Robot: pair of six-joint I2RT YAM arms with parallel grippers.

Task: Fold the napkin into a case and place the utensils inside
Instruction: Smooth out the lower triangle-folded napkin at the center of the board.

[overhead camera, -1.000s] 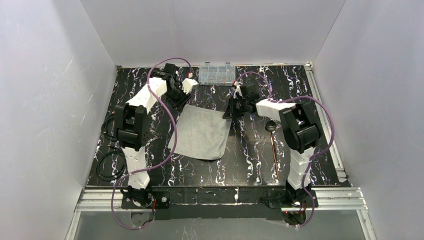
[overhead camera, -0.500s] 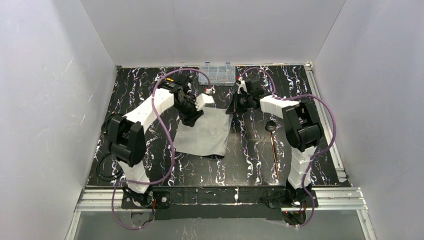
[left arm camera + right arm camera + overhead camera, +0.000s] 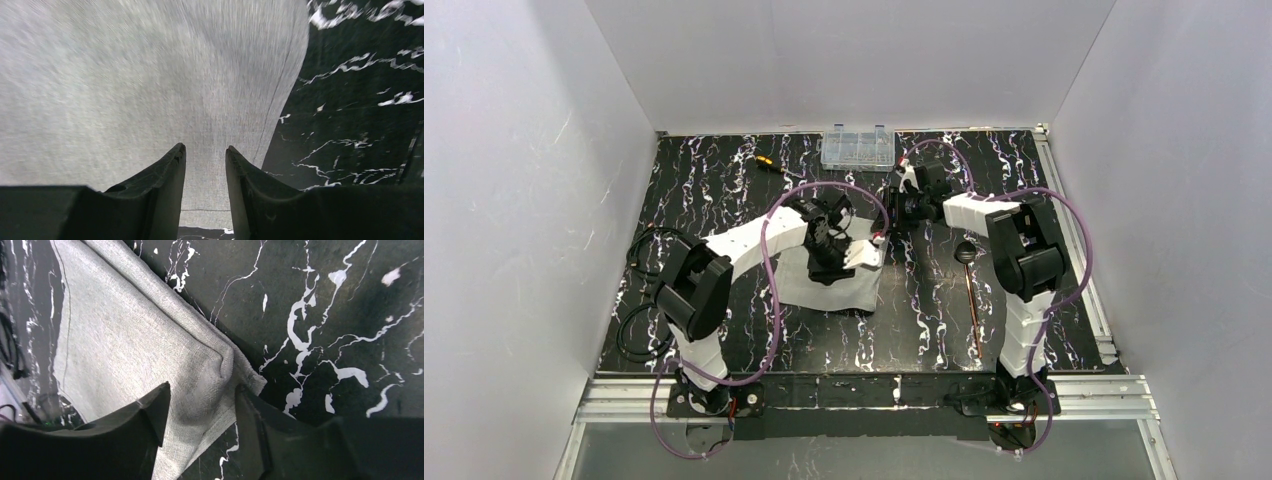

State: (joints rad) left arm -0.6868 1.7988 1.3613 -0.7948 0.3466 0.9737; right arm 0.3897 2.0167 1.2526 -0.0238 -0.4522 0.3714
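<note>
While the left claw (image 3: 205,147), narrowly parted with its grip impossible to tell, hangs over the napkin (image 3: 849,292) at the middle of the worktop (image 3: 724,180), the right claw (image 3: 202,387) stands open around the napkin's puckered far-right corner.

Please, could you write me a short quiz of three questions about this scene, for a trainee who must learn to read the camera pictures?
1. Multiple choice: which part of the napkin lies between the fingers of the right end effector?
A) a corner
B) the middle
C) no part
2. True or false: the utensils lie on the napkin.
3. Fill in the missing word: the clear box stands at the ___ edge of the table, opposite the arm bases.

Key
1. A: a rumpled corner, with the jaws standing apart.
2. False: they lie on the bare table, to the right of the napkin and apart from it.
3. far
</note>
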